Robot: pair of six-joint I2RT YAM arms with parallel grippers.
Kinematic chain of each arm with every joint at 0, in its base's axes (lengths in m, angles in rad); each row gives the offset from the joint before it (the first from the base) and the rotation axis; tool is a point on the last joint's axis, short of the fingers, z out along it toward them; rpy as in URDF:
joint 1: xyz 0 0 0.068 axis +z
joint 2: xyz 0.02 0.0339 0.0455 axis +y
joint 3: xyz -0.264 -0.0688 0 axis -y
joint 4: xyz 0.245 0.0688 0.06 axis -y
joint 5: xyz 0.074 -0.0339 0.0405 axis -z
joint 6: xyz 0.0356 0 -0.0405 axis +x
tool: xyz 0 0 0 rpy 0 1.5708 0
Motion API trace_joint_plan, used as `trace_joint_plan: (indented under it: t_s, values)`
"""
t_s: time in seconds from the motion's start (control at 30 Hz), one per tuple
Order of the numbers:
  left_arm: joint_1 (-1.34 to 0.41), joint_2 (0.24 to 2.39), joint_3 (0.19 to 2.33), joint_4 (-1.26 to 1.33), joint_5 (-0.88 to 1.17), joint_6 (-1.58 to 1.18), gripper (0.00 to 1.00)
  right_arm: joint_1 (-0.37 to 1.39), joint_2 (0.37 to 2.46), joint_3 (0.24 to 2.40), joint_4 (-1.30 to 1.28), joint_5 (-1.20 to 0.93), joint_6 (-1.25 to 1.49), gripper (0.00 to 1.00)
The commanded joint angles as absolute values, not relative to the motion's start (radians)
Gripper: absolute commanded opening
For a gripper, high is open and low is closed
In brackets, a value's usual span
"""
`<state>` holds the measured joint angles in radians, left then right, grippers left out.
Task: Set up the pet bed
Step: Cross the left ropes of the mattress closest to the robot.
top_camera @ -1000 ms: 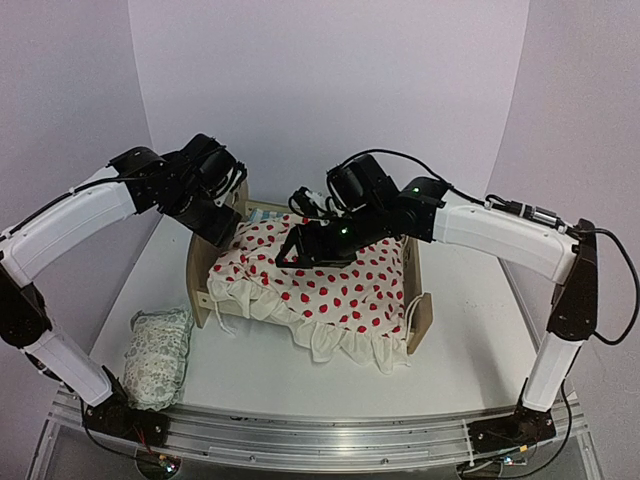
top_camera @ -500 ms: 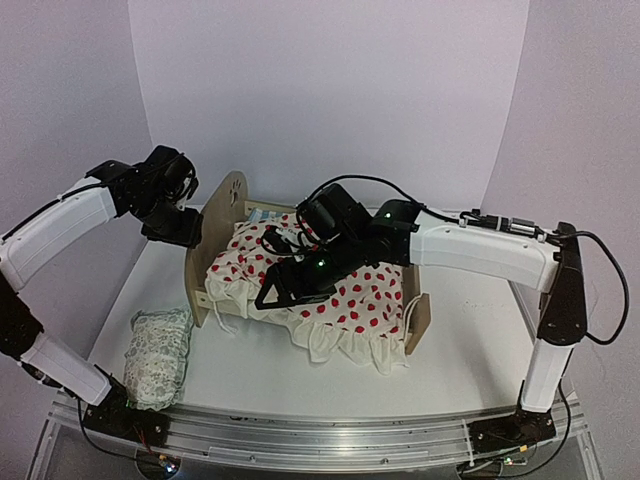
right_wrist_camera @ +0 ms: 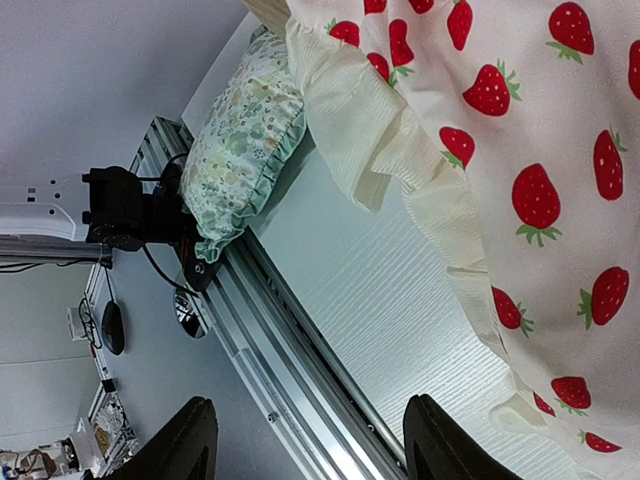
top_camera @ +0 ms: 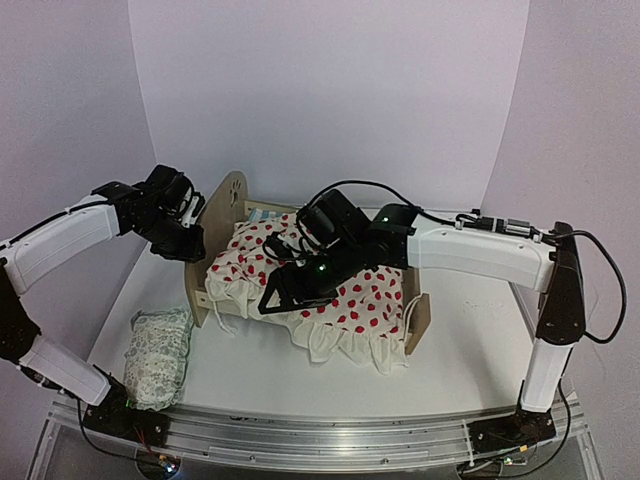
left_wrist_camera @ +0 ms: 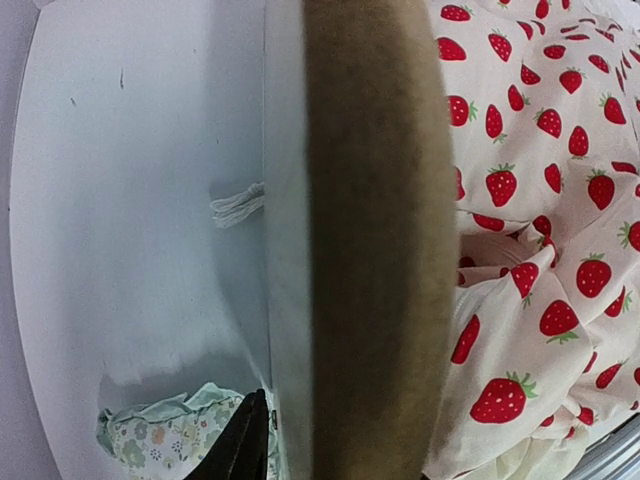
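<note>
The pet bed (top_camera: 228,200) stood at the middle of the worktop (top_camera: 250,375), its rounded headboard at the 9 o'clock end and its lower footboard toward 4 o'clock. A cream ruffled blanket (top_camera: 365,300) printed with red strawberries was draped over it, its frill spilling past the near side rail onto the worktop. The left hand (top_camera: 190,245) hung just outside the headboard, at about 9 o'clock from it. Its wrist camera looked along the board's blurred brown edge with only one dark fingertip in sight, so I could not tell whether that hand was open or closed, or whether it touched the wood. The right hand (top_camera: 275,298) reached across from 3 o'clock and sat over the blanket near the bed's 7 o'clock side. Its two fingers (right_wrist_camera: 190,445) stood wide apart with nothing between them, the blanket's frilled edge beyond them. A small green-patterned pillow (top_camera: 158,355) lay on the worktop at 7 o'clock from the bed, apart from both hands.
</note>
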<state>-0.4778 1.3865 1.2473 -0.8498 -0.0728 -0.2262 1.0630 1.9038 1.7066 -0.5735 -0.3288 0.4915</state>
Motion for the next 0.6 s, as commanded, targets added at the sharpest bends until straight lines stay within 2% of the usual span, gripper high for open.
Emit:
trace_joint_plan:
  t_s: [0.0,0.17,0.37,0.57]
  values:
    - [-0.476,1.339,1.250,-0.774,-0.074,-0.240,0.19,1.065,1.895,1.705,-0.556,-0.310,0.495,0.64]
    - [-0.476,1.365,1.296,-0.809,-0.057,-0.284,0.01,1.067,1.906,1.701,-0.549,-0.308,0.487,0.64]
    - [-0.476,1.421,1.408,-0.891,-0.056,-0.381,0.00,1.102,1.887,1.638,-0.489,-0.270,0.407,0.63]
    - [-0.477,1.494,1.509,-0.960,-0.022,-0.441,0.00,1.163,1.818,1.411,-0.204,-0.219,0.305,0.59]
